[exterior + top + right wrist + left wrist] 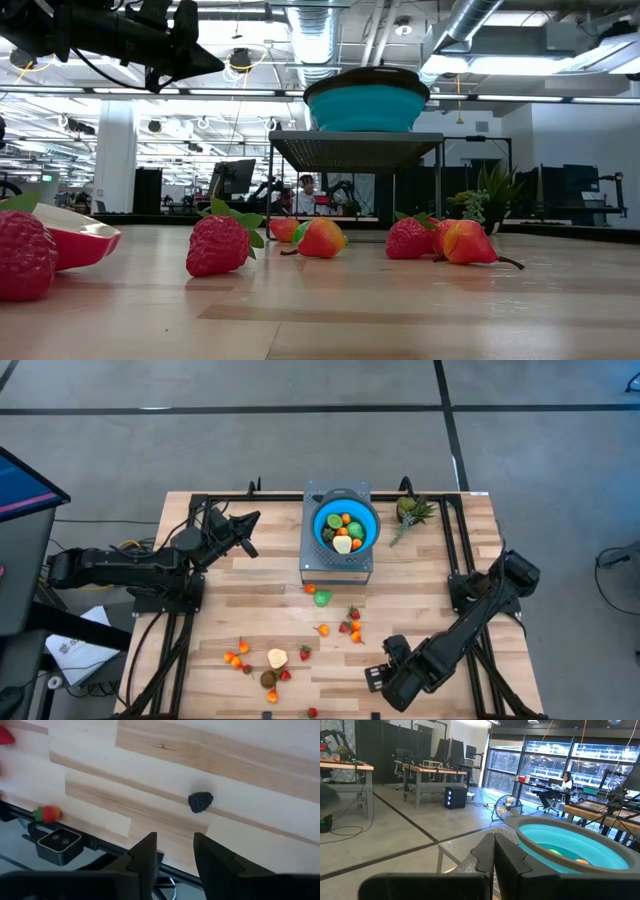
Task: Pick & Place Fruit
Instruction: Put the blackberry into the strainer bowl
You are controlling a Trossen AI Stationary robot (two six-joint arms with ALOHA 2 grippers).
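Small toy fruits lie scattered on the wooden table: a green one (322, 598), strawberries (352, 614), an orange one (322, 629), a pale yellow one (277, 657). More fill the blue bowl (372, 520) on its grey stand (337, 568). My right gripper (380, 678) hangs over the near right of the table, pointing steeply down, open. In its wrist view the right gripper (175, 842) has a dark bumpy berry (200, 802) on the wood just beyond its fingertips, untouched. My left gripper (252, 520) waits shut, raised, left of the bowl (570, 845).
A spiky potted plant stands right of the bowl. A red-and-green fruit (47, 813) sits at the table's near edge beside a small camera (59, 842). Black rails (460, 540) frame the table. Bare wood lies right of the scattered fruit.
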